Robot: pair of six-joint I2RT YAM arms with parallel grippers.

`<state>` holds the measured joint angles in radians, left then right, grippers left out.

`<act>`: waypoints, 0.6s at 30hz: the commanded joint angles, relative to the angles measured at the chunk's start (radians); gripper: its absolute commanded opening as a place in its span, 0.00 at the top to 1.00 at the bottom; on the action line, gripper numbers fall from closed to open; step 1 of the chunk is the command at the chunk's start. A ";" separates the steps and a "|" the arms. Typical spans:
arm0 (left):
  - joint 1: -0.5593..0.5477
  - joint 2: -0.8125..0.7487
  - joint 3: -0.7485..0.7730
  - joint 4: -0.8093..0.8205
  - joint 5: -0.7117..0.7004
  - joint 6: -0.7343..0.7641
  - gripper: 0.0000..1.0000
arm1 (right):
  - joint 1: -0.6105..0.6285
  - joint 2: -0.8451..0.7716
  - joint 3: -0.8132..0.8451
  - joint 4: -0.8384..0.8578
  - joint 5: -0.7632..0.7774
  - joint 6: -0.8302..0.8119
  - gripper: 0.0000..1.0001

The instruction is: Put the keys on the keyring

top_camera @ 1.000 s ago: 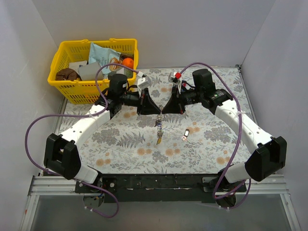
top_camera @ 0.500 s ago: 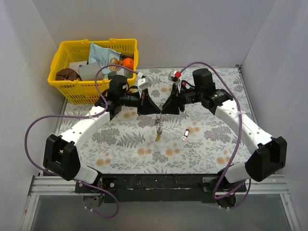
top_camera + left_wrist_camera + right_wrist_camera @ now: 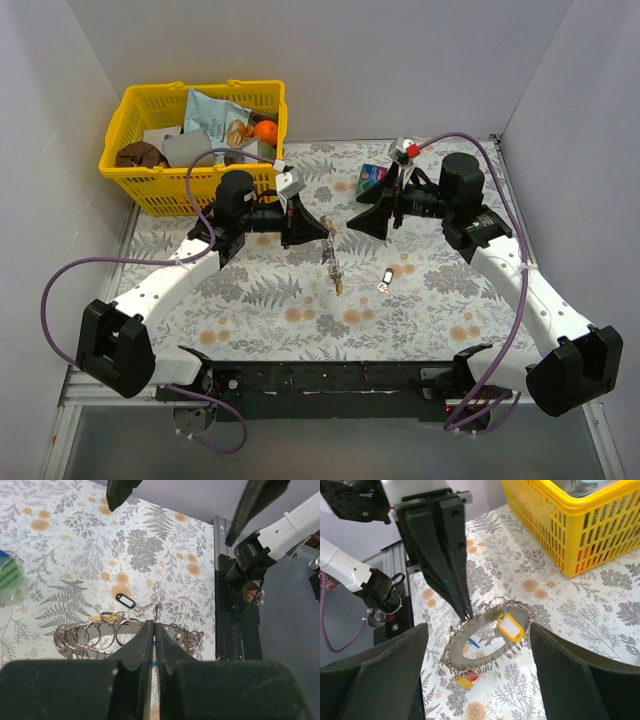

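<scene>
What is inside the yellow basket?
A blue snack bag, a round orange thing, a brown lump and a grey packet show in the basket. Whatever lies beneath them is covered.

The table is covered with a fern-and-flower cloth. On it rest a yellow basket at the far left, a green packet, and one black-tagged key.

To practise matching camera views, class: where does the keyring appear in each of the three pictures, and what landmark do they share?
Top external: keyring near the picture's centre, edge-on, at the left tool's tip.
Left wrist: low centre, behind the shut tool.
Right wrist: centre, tilted, its open middle showing.
Shared landmark: the left tool pinching its rim.
</scene>
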<state>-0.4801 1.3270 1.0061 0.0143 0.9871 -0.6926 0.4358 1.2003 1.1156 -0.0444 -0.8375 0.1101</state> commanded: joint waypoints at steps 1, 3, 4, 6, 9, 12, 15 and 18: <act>-0.003 -0.095 -0.052 0.133 -0.037 -0.001 1.00 | -0.046 -0.019 -0.054 0.198 -0.066 0.129 0.10; -0.003 -0.117 -0.078 0.176 -0.048 0.014 1.00 | -0.060 -0.019 -0.074 0.228 -0.087 0.169 0.10; -0.003 -0.135 -0.098 0.184 -0.051 0.025 1.00 | -0.074 -0.019 -0.079 0.251 -0.094 0.181 0.10; -0.005 -0.152 -0.113 0.208 -0.067 0.051 1.00 | -0.092 -0.019 -0.091 0.267 -0.101 0.207 0.09; -0.005 -0.176 -0.130 0.211 -0.068 0.105 1.00 | -0.111 -0.019 -0.102 0.271 -0.100 0.226 0.08; -0.003 -0.207 -0.141 0.202 -0.073 0.159 1.00 | -0.124 -0.024 -0.117 0.287 -0.106 0.244 0.07; -0.006 -0.239 -0.156 0.193 -0.091 0.223 1.00 | -0.129 -0.019 -0.123 0.287 -0.109 0.250 0.07; -0.012 -0.264 -0.158 0.138 -0.087 0.344 1.00 | -0.131 -0.008 -0.128 0.294 -0.115 0.260 0.07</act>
<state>-0.4808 1.1282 0.8486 0.1635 0.9123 -0.5213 0.3122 1.1976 0.9958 0.1902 -0.9237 0.3401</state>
